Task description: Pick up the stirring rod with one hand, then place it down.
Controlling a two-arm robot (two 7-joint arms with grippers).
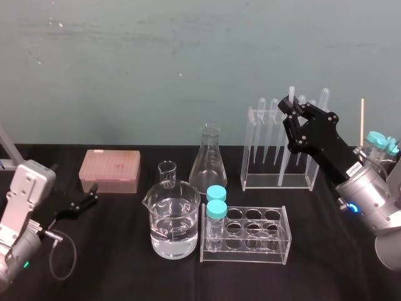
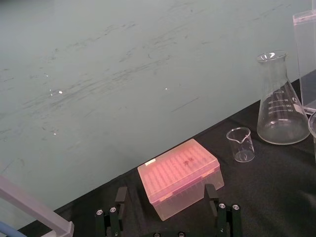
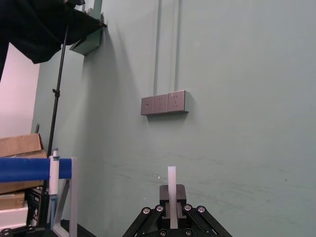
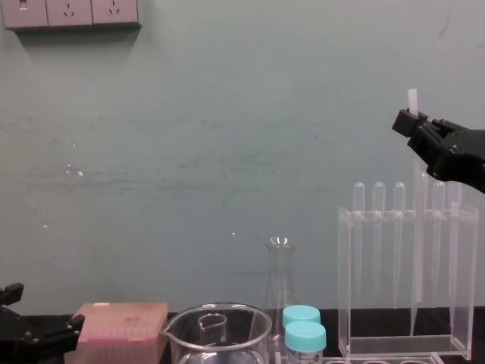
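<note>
The stirring rod point(image 3: 171, 195) is up in the air, held upright in the right gripper point(image 4: 410, 121), whose two fingers point(image 3: 160, 211) are pinched tight against it near its upper end, so only a short stub pokes out above them. It hangs over the clear pipette rack point(image 1: 250, 145), its top well above the rack's top bar and the rest running down among the pipettes point(image 1: 274, 128) that stand there. From where I stand I cannot tell whether its lower end touches anything. Left of the pipette rack is an empty conical flask point(image 1: 208, 164). In front of the rack, nearer the robot, sits a clear tube rack point(image 1: 250, 237) with two blue-capped tubes point(image 1: 217, 211) at its left end. Farther left of the pipette rack come a large beaker point(image 1: 173, 227) partly filled with clear liquid, a small empty beaker point(image 1: 167, 174) just behind it, and then a pink lidded box point(image 1: 109, 170). The left gripper point(image 2: 165, 212) sits low over the black table point(image 1: 113, 263), well away to the left of the pipette rack, with its fingers spread apart and nothing between them, pointing toward the pink box.
</note>
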